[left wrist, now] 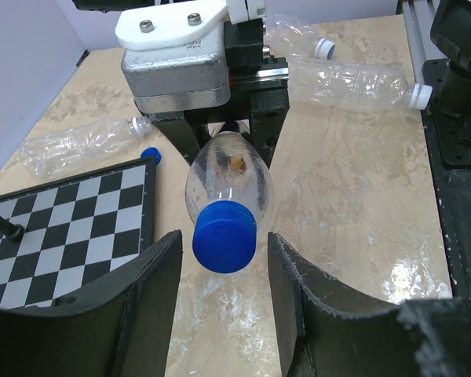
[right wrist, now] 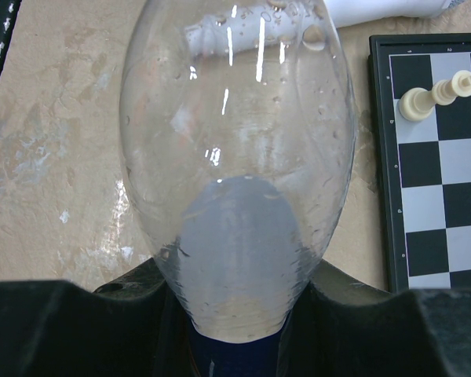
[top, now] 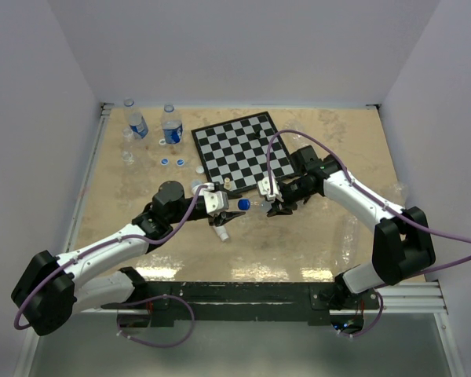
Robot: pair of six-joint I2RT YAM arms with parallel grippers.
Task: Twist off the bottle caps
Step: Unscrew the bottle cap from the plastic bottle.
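Observation:
A small clear bottle (top: 257,203) hangs level above the table between the two arms. My right gripper (top: 272,204) is shut on its body, which fills the right wrist view as the bottle (right wrist: 235,157) squeezed between the black fingers (right wrist: 78,322). Its blue cap (left wrist: 224,236) points at my left gripper (left wrist: 224,247). The left jaws stand open on either side of the cap, with a gap on each side and no contact. From the top view the cap (top: 243,204) sits just in front of the left gripper (top: 222,206).
A chessboard (top: 239,149) lies behind the grippers with a pale chess piece (right wrist: 439,94) on it. Two upright labelled bottles (top: 171,124) stand at the back left, loose caps (top: 179,162) near them. Empty clear bottles (left wrist: 361,82) lie on the table, another (left wrist: 78,145) by the board.

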